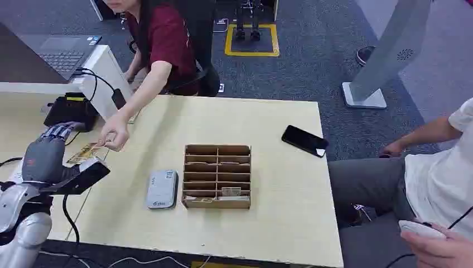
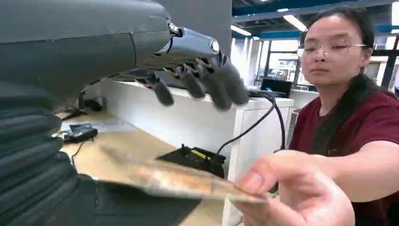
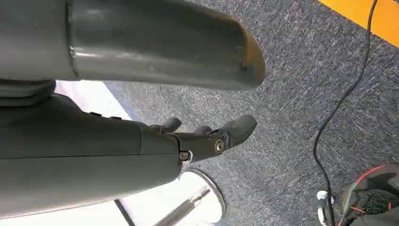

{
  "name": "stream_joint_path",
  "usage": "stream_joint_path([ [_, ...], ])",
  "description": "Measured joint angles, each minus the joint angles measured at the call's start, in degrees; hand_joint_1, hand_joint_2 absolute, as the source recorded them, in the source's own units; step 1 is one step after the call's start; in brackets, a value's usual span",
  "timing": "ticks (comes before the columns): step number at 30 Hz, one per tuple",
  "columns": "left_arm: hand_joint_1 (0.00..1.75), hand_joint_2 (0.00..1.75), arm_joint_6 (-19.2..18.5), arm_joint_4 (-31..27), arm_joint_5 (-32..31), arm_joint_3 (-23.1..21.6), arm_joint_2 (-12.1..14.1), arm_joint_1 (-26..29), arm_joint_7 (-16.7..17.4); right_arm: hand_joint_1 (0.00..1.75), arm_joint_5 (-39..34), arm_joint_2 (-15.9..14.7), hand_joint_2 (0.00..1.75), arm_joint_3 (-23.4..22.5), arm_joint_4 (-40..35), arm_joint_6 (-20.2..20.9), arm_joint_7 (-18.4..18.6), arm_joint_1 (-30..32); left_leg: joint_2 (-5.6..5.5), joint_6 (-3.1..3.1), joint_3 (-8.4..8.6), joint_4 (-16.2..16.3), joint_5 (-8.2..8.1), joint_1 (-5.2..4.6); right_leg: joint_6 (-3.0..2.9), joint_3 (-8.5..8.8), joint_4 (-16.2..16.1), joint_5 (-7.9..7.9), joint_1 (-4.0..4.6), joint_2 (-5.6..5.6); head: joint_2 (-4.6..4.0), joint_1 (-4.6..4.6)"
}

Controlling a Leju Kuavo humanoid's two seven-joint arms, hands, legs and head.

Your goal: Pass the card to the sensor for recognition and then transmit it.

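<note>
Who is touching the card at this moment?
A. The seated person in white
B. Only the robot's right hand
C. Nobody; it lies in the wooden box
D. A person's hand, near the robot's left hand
D. In the head view a person's hand pinches the card beside the robot's left hand; the left wrist view shows the same pinch.

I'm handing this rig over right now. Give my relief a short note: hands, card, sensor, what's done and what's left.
Left hand: raised at the table's left edge, fingers spread; card lies by its thumb, far end pinched by a person's hand. Who bears it, I cannot tell.
Right hand: hanging over the carpet, holding nothing.
Grey sensor: flat beside the wooden divided box.
Done: card is at the handover.
Left: whether it was scanned is unclear; finish the transfer.
</note>
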Motion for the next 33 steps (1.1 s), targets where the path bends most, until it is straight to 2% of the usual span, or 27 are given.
stream_joint_path([
  [15, 1.75, 1.75, -0.7, 0.1, 4.9, 0.2, -0.7, 0.2, -1.3, 0.00, 0.1, 0.0, 0.00, 0.3, 0.0, -0.4, 0.3, -0.1, -0.01, 0.00, -0.02, 0.0, 0.00, 0.00, 0.00, 0.01, 0.0, 0.00, 0.00, -0.01, 0.00, 0.02],
  [21, 1.75, 1.75, -1.2, 0.0, 13.8, 1.6, -2.0, 0.5, -5.9, 0.00, 0.1, 0.0, 0.00, 0.3, 0.0, -0.4, 0.2, -0.1, -0.02, 0.00, -0.02, 0.0, 0.00, 0.00, 0.00, 0.01, 0.0, 0.00, 0.00, -0.02, -0.02, 0.00],
  [31, 1.75, 1.75, -1.2, 0.0, 14.6, 2.4, -3.3, 0.6, -6.2, 0.00, 0.1, 0.0, 0.00, 0.3, 0.0, -0.5, 0.2, -0.1, -0.03, 0.00, -0.01, 0.0, 0.00, 0.00, 0.00, 0.02, 0.0, 0.00, 0.00, -0.03, -0.02, 0.00],
  [33, 1.75, 1.75, -1.3, 0.0, 16.4, 2.7, -3.6, 0.6, -7.1, 0.00, 0.1, 0.0, 0.00, 0.3, 0.0, -0.5, 0.2, -0.1, -0.03, 0.00, -0.01, 0.0, 0.00, 0.00, 0.00, 0.02, 0.0, 0.00, 0.00, -0.03, 0.00, 0.00],
])
